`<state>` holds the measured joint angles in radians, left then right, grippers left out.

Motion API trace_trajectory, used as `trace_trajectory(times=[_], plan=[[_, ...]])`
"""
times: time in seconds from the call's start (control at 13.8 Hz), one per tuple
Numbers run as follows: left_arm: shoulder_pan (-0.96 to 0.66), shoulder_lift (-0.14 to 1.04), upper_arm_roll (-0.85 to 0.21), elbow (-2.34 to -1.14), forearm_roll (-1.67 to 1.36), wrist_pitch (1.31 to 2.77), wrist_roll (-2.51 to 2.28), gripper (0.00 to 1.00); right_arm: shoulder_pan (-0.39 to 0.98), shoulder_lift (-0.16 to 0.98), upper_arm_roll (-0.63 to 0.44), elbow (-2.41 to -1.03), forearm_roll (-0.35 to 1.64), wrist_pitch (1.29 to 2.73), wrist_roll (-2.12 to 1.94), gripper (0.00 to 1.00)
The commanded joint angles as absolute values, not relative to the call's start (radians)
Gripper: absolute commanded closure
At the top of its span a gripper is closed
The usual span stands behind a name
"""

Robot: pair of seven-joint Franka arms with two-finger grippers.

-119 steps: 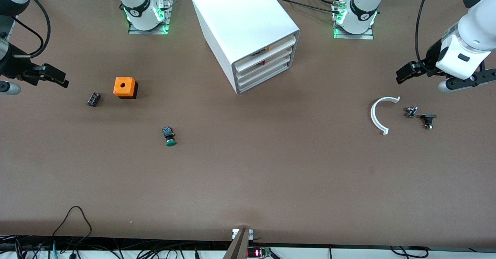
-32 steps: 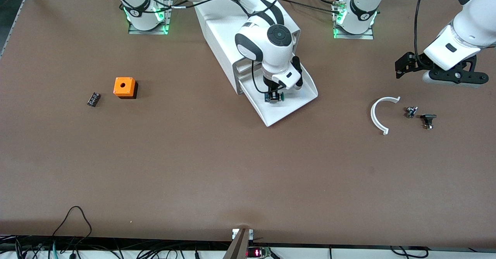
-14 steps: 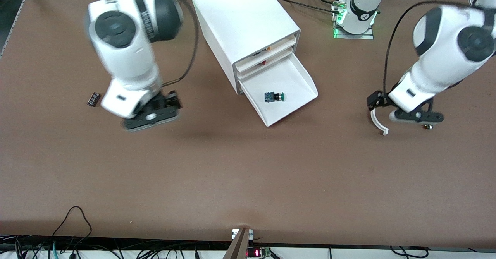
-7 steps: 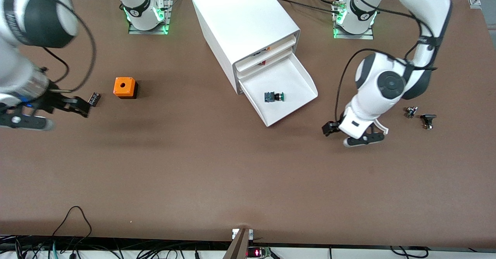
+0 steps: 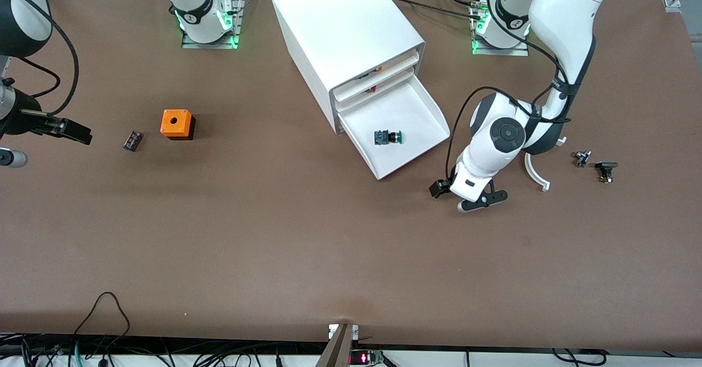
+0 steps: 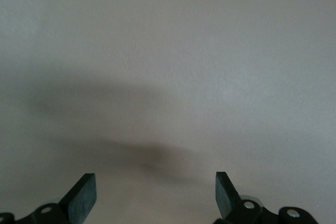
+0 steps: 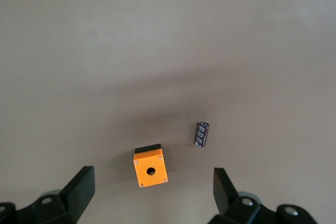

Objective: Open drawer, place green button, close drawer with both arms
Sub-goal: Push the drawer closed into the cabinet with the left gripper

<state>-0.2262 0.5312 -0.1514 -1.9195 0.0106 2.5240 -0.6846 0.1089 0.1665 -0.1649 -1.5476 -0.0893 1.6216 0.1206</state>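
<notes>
The drawer (image 5: 418,116), bottommost of the white cabinet (image 5: 340,27), stands pulled out with its sloped front toward the front camera. In it lies the button (image 5: 388,136) on its side, green cap toward the left arm's end. My left gripper (image 5: 467,194) hangs low over the table beside the drawer's front corner, open (image 6: 156,192), with only bare table between its fingers. At its own end of the table my right gripper (image 5: 38,136) waits open (image 7: 152,192) and holds nothing.
An orange cube with a hole (image 5: 177,124) (image 7: 150,167) and a small black block (image 5: 132,140) (image 7: 202,134) sit toward the right arm's end. A white curved piece (image 5: 535,172) and two small dark parts (image 5: 581,158) (image 5: 605,169) lie toward the left arm's end.
The right arm is back at its end of the table. The left arm has come down toward the drawer's front corner. The button has moved from the table into the now open drawer.
</notes>
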Motion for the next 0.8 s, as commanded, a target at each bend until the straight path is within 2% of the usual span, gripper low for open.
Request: trace_trajectory(times=[0.0, 0.14, 0.36, 0.72], plan=[[-0.291, 0.459, -0.133, -2.015, 0.006, 2.528, -0.726, 0.00, 0.097, 0.071, -0.198, -1.685, -0.031, 1.707, 0.046, 0.00], [-0.304, 0.391, -0.159, -2.107, -0.009, 2.520, -0.738, 0.00, 0.100, 0.028, -0.207, -1.747, -0.002, 1.759, 0.028, 0.00], [-0.313, 0.333, -0.299, -2.186, -0.072, 2.516, -0.886, 0.00, 0.104, 0.026, -0.201, -1.741, -0.011, 1.769, -0.007, 0.00], [-0.313, 0.287, -0.477, -2.192, -0.072, 2.465, -1.091, 0.00, 0.104, 0.025, -0.199, -1.735, -0.011, 1.756, -0.021, 0.00]])
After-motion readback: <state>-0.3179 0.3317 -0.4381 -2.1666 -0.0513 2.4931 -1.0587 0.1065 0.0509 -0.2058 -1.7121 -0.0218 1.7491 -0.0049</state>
